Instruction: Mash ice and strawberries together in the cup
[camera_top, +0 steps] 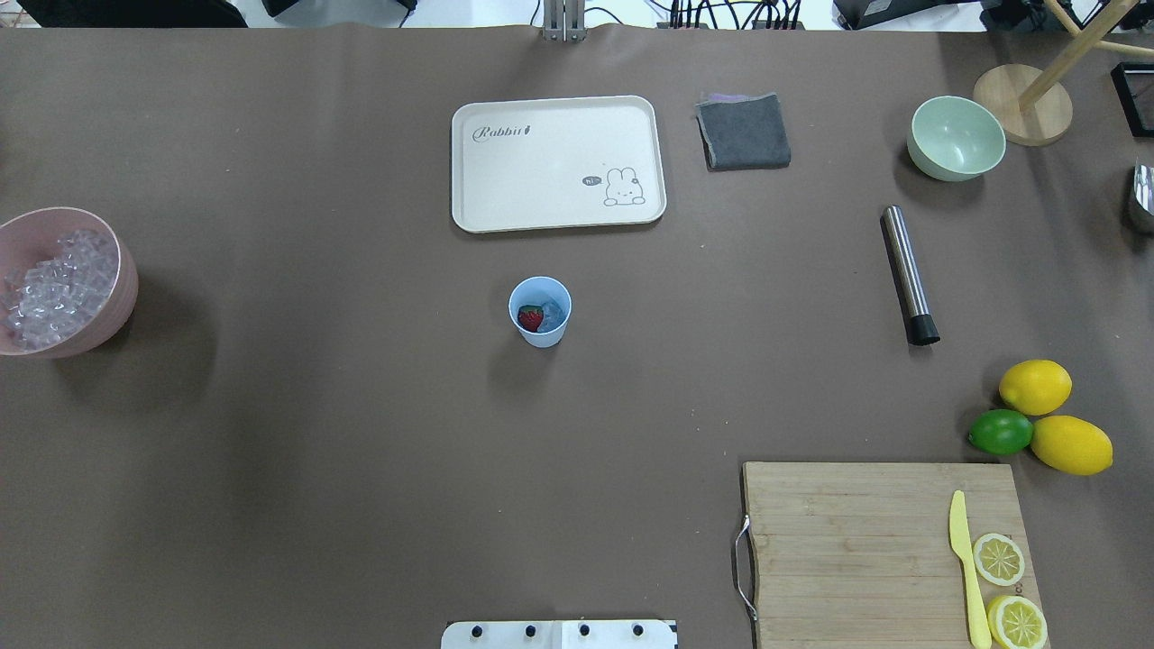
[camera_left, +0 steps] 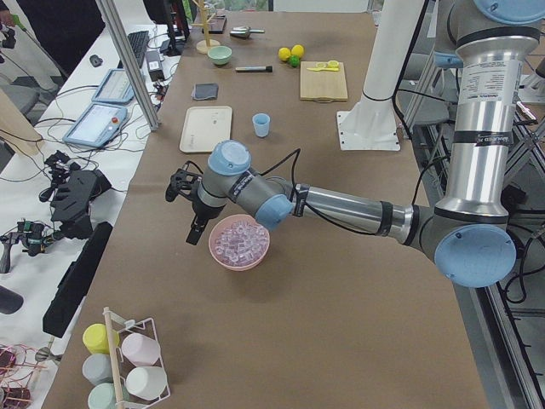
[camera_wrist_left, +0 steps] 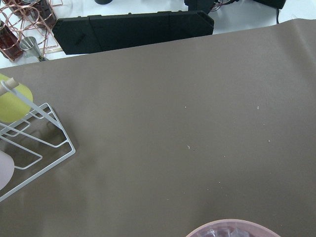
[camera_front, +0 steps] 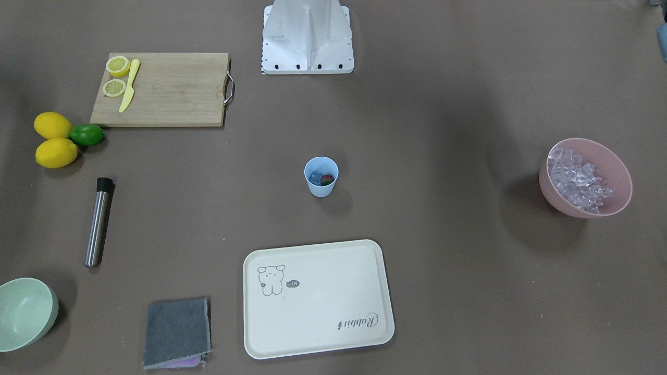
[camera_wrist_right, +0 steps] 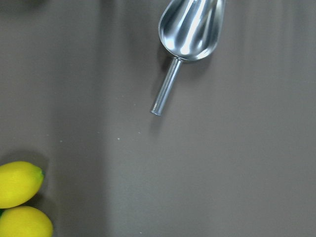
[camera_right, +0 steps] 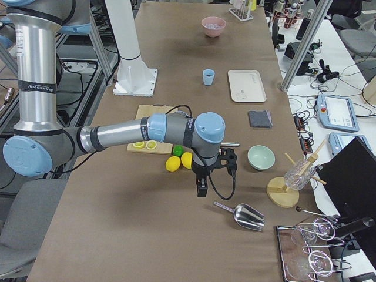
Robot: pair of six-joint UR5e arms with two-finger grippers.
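The light-blue cup (camera_top: 540, 335) stands upright near the table's middle, also seen from the front (camera_front: 320, 189). Inside it lie a red strawberry (camera_top: 530, 317) and some clear ice (camera_top: 552, 312). More ice (camera_front: 578, 179) fills a pink bowl (camera_front: 553, 197) at the table's left end. My left gripper (camera_left: 194, 234) hangs beside that bowl (camera_left: 225, 261), above the table. My right gripper (camera_right: 201, 191) hovers past the lemons, near a metal scoop (camera_right: 244, 216). Both grippers show only in the side views, and both are open.
A steel muddler (camera_top: 909, 275) lies on the right. A cream tray (camera_top: 469, 207), grey cloth (camera_top: 744, 132) and green bowl (camera_top: 929, 162) sit at the far side. A cutting board (camera_top: 847, 550) holds lemon halves and a yellow knife; two lemons (camera_top: 1037, 386) and a lime (camera_top: 1000, 432) lie nearby.
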